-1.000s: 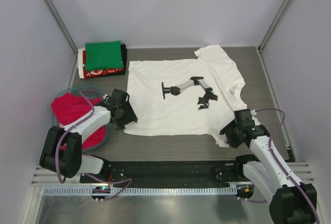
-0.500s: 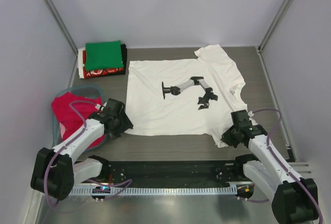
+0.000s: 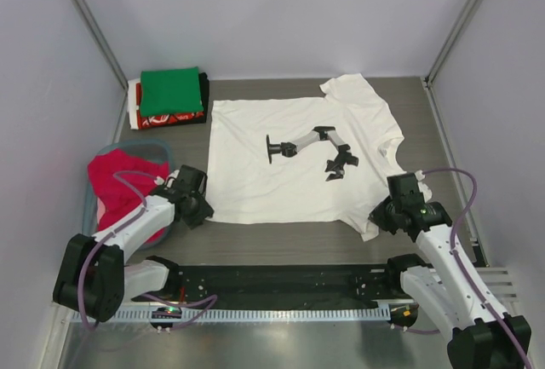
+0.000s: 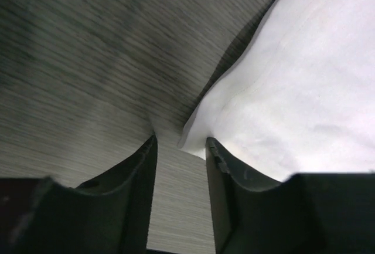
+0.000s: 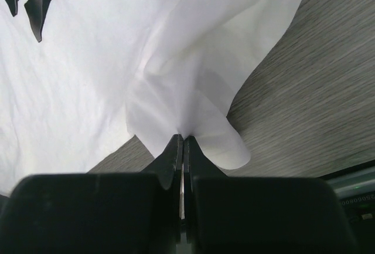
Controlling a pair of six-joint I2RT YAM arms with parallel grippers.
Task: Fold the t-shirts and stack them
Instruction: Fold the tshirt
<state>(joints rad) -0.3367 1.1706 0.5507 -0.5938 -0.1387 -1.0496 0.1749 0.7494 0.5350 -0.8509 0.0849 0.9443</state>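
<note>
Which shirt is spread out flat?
The white t-shirt with the black print, mid-table. The green t-shirt lies folded at back left; the red t-shirt sits bunched in the tub.

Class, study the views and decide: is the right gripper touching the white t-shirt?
Touching. The right wrist view shows the right gripper with its jaws closed on a bunched fold of the white t-shirt, the cloth pinched between them.

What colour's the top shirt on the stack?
The top shirt is green; top external view.
</note>
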